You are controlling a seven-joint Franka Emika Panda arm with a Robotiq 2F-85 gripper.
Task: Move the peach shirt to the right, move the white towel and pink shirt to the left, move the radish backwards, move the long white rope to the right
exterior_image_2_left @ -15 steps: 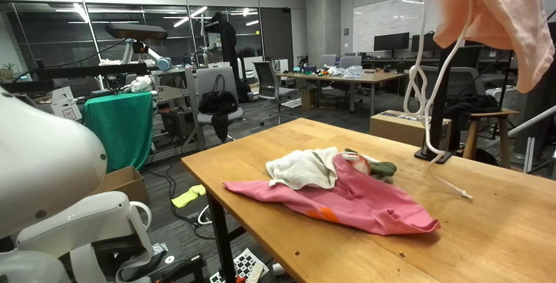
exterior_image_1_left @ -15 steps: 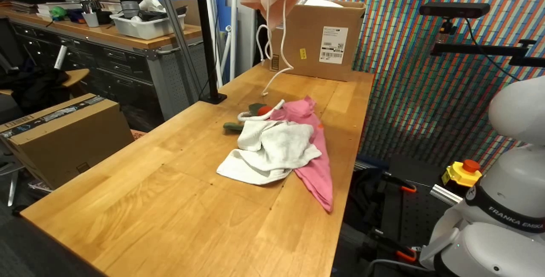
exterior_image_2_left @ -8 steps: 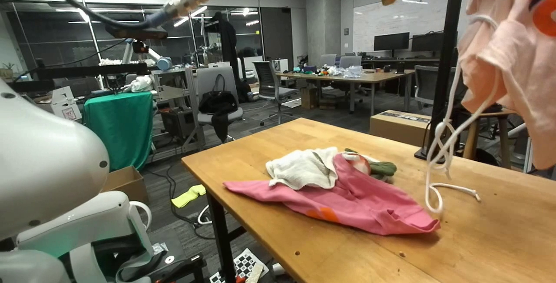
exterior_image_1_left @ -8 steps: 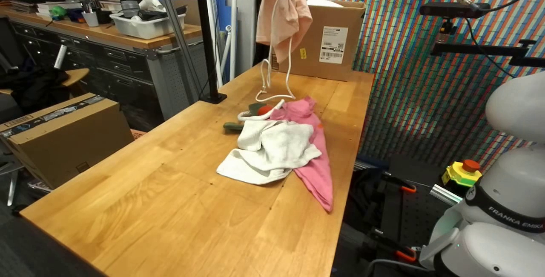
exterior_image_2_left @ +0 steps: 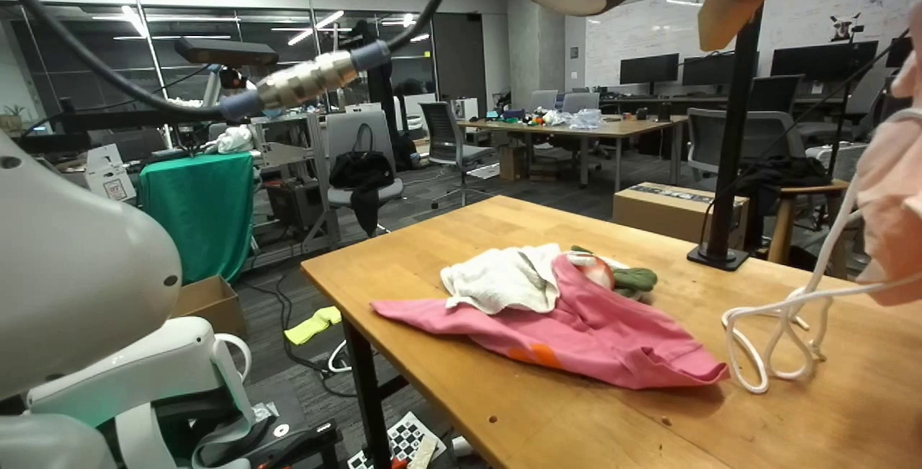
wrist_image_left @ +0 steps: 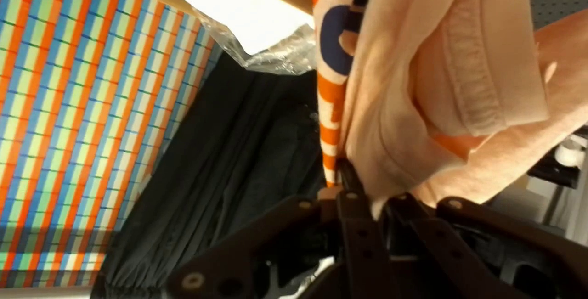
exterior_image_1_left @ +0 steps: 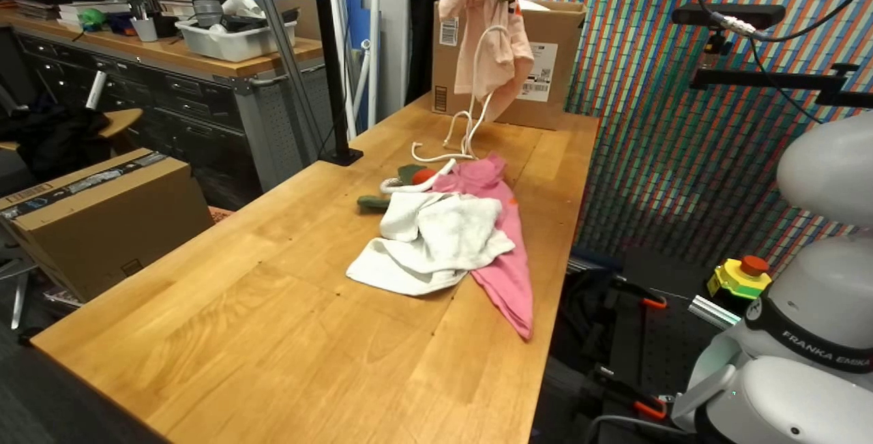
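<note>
My gripper (wrist_image_left: 365, 186) is shut on the peach shirt (wrist_image_left: 404, 106), which hangs from it above the table's far end. In an exterior view the peach shirt (exterior_image_1_left: 494, 55) hangs before a cardboard box. A white rope (exterior_image_1_left: 469, 137) trails from the shirt; its lower part lies on the table in both exterior views (exterior_image_2_left: 789, 310). The white towel (exterior_image_1_left: 450, 232) lies partly on the pink shirt (exterior_image_1_left: 508, 280); this pile also shows in an exterior view (exterior_image_2_left: 504, 278). The red-and-white radish (exterior_image_2_left: 596, 272) with green leaves lies beside the pile, partly hidden. Another piece of white rope (exterior_image_1_left: 428, 185) lies by it.
The open cardboard box (exterior_image_1_left: 464, 89) stands at the far end of the wooden table (exterior_image_1_left: 273, 335). A black post (exterior_image_1_left: 334, 89) is clamped at the table's edge. The wrist view shows a dark curtain (wrist_image_left: 257, 152) and a striped wall (wrist_image_left: 73, 129).
The held peach shirt has come lower and moved right in both exterior views, with its rope bunching on the table. The towel, pink shirt and radish have not moved.
</note>
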